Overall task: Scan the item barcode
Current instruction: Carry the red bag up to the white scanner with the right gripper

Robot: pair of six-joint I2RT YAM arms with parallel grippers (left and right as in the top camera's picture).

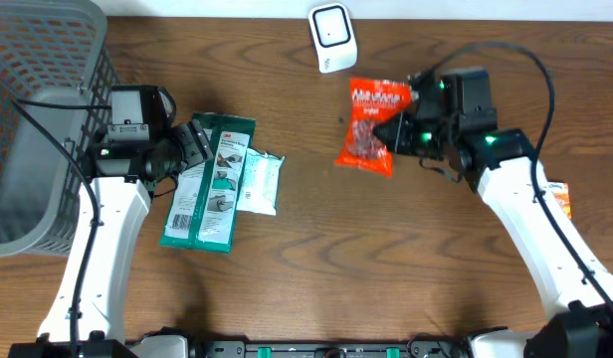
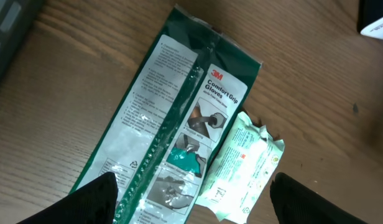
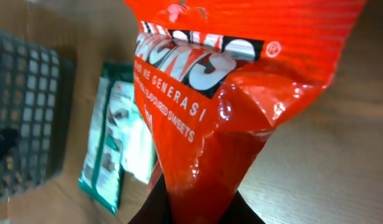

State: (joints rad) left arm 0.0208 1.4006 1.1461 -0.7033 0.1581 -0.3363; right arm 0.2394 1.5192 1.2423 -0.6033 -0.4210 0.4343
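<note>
Scanning is looking like the step in hand, and it is happening toward the back edge of the counter (image 1: pixel 316 268). The right gripper (image 1: pixel 394 132) is clenching the red bag (image 1: pixel 368 124) by one edge, its fingers pinching the foil. It is holding the bag just beside the scanner (image 1: pixel 332 37), a little nearer the front and to the right. The bag's printed front is facing up, and I am not seeing a barcode anywhere on it from here.

Over on the left side, the left gripper (image 1: pixel 197 147) is standing spread wide and grasping nothing. It is hovering over the top end of the glove pack (image 1: pixel 209 184), which is lying flat on the counter. A wipes pack (image 1: pixel 259 182) is touching the glove pack's right edge, and the basket (image 1: pixel 48 119) is sitting at the back left corner.

To my eye the next move is calling for the right arm to carry the bag closer to the scanner. It will likely be turning the bag over too, since the code is probably on the hidden side. The foil is slack and glossy, so a slow, steady turn is looking wise.
</note>
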